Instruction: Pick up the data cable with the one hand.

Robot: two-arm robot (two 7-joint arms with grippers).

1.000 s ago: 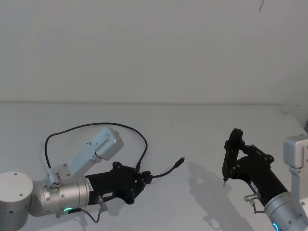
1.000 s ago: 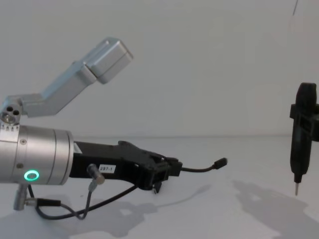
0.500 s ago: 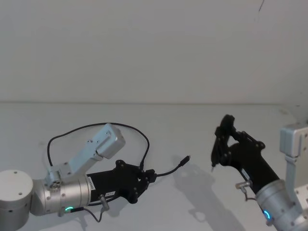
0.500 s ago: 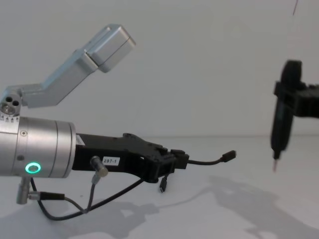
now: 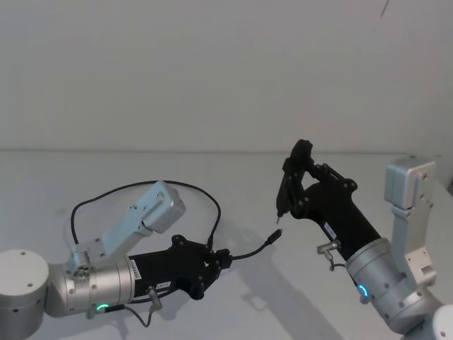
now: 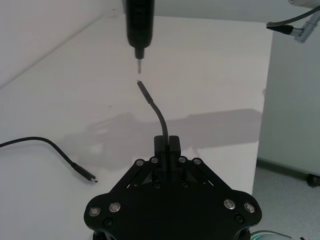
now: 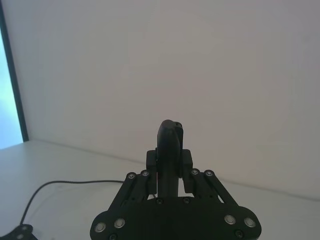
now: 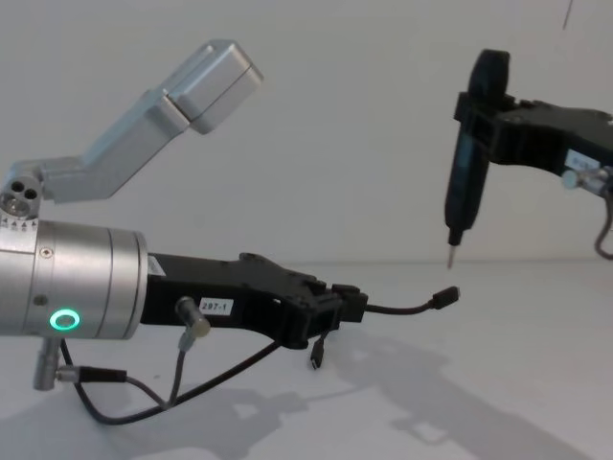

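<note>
Well, over the white table (image 5: 106, 170) my left claw (image 5: 221, 258) hovers low, clamped on the data cable (image 6: 159, 116), one branch poking forward in the air. My right claw (image 5: 299, 185) is clamped on a pen-shaped tool (image 8: 464, 187), its tip just above that branch's plug (image 8: 446, 296).

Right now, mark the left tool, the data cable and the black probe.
left tool (image 8: 349, 305): chest view, midway between its fingertips.
data cable (image 8: 402, 309): chest view, free stretch before the end plug.
black probe (image 8: 466, 182): chest view, mid-barrel.
</note>
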